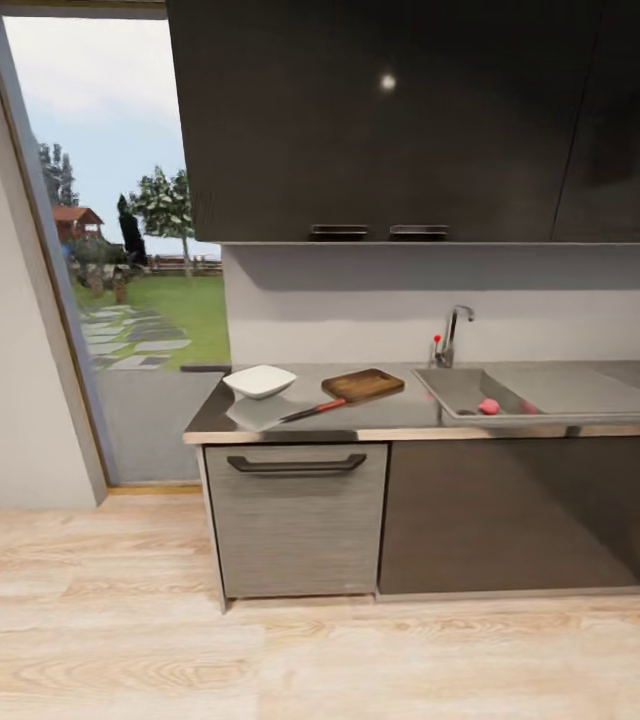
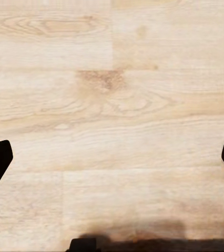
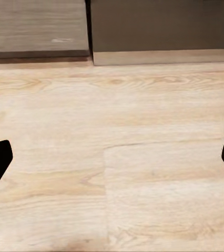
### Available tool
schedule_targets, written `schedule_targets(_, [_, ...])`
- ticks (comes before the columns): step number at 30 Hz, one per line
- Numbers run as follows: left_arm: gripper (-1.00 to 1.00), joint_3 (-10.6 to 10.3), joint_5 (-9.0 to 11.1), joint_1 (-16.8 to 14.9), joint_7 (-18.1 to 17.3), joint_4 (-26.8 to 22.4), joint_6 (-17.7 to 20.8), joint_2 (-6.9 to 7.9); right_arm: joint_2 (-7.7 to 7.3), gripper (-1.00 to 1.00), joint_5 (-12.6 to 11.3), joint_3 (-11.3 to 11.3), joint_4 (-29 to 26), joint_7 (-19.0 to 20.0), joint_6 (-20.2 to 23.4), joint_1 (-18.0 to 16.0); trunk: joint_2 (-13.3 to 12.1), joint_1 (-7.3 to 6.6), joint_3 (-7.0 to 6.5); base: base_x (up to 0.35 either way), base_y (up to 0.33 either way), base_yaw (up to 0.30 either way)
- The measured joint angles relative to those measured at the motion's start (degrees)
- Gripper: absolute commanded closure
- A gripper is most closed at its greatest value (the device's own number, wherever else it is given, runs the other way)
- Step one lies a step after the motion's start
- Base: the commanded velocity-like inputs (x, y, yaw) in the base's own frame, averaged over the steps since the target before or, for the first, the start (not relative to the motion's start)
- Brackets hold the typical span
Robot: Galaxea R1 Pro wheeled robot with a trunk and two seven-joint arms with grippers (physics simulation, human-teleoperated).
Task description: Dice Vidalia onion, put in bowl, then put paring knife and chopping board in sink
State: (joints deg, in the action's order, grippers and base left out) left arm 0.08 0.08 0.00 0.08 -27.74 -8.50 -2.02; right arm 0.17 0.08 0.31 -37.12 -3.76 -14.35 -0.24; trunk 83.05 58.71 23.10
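A single small pinkish-red Vidalia onion (image 1: 488,406) lies in the sink (image 1: 560,392), near the front edge of the basin and below the tap (image 1: 452,335); nothing touches it. To the left on the countertop (image 1: 400,412) lies one chopping board (image 1: 362,384), at an angle, with one paring knife (image 1: 312,410) just in front of it, its red-orange handle towards the board and its dark blade pointing at the bowl (image 1: 259,380) — one white bowl, near the counter's left end. Below the counter there is one lighter cabinet front with a black bar handle (image 1: 296,464), and a darker one under the sink. The robot stands well back on the wooden floor (image 1: 260,650). The left gripper (image 2: 112,157) hangs over bare planks, its two dark fingertips far apart at the picture's edges, so the jaws are spread wide and hold nothing; the right gripper (image 3: 112,157) is likewise wide open and empty, looking down at the floor by the cabinet plinth. Nothing of the task is begun. The risks, as I judge them: driving up too far left would leave the onion out of reach of the arms, a round onion may slip from the fingers against the basin wall, and an arm swung low over the counter could knock the knife or bowl off the edge.
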Motion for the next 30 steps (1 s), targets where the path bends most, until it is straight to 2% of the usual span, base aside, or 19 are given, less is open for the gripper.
schedule_targets(18, [-1.00,0.00,-0.07,0.00,0.00,0.00,-0.06,0.08,0.00,-1.00,0.01,0.00,0.00,0.01,0.00,0.00,0.00,0.00,0.00,0.233,-0.244,0.000])
schedule_targets(22, [-1.00,0.05,-0.02,0.00,0.00,-0.07,-0.08,0.12,-0.11,-1.00,0.06,0.00,0.08,0.00,0.00,0.00,0.00,-0.01,0.00,0.271,-0.106,0.000])
schedule_targets(30, [-1.00,0.08,0.00,0.00,0.00,-0.19,-0.09,0.26,-0.09,-1.00,0.01,0.02,1.97,0.01,-0.02,0.00,0.00,0.02,0.00,0.047,-0.007,0.000])
